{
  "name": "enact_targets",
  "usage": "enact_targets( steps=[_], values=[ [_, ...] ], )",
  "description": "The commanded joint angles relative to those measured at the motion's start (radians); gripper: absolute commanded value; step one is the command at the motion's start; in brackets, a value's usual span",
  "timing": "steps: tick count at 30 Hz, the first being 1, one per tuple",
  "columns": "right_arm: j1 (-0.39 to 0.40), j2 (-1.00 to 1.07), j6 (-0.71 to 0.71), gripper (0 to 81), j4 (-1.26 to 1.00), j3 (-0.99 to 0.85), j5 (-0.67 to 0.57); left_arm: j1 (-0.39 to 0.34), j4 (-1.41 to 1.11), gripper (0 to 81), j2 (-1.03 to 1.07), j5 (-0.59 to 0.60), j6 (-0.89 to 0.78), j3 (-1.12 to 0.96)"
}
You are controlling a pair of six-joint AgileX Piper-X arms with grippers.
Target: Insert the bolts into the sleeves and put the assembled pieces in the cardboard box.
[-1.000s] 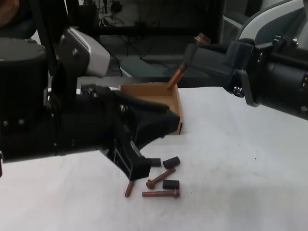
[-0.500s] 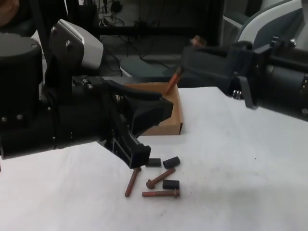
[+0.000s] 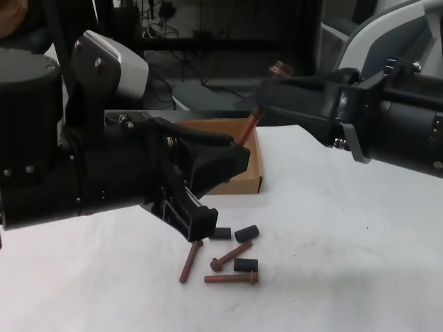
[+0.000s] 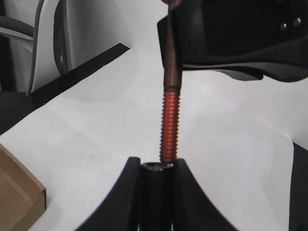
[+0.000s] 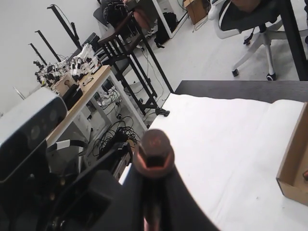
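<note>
My left gripper point(image 4: 156, 168) is shut on a black sleeve point(image 4: 157, 192), held with its mouth facing a copper bolt point(image 4: 169, 125). The bolt's threaded tip touches the sleeve's mouth. My right gripper point(image 5: 153, 179) is shut on that bolt just below its hex head point(image 5: 153, 153). In the high view the bolt point(image 3: 249, 128) slants from the right gripper point(image 3: 266, 104) down to the left gripper point(image 3: 235, 158), above the cardboard box point(image 3: 250, 181). Whether the tip has entered the sleeve is hidden.
Loose parts lie on the white cloth in front of the box: three copper bolts point(image 3: 230, 279) and three black sleeves point(image 3: 246, 233). The left arm's bulk covers the box's left side. A dark bench edge point(image 4: 72, 77) runs behind the cloth.
The left arm has lifted and pulled back, uncovering a loose bolt on the cloth. The bolt's tip is now at the left gripper.
</note>
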Motion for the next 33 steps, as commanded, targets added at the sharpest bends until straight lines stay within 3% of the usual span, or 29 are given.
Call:
enact_targets(
  steps=[1,33],
  values=[
    [0.002,0.001,-0.023,0.6,0.003,-0.011,-0.016,-0.001,-0.023,1.7,0.0,0.008,-0.011,-0.002],
    [0.002,0.003,-0.075,0.6,0.012,-0.011,-0.06,-0.003,-0.09,1.7,0.0,0.029,-0.089,-0.002]
  ],
)
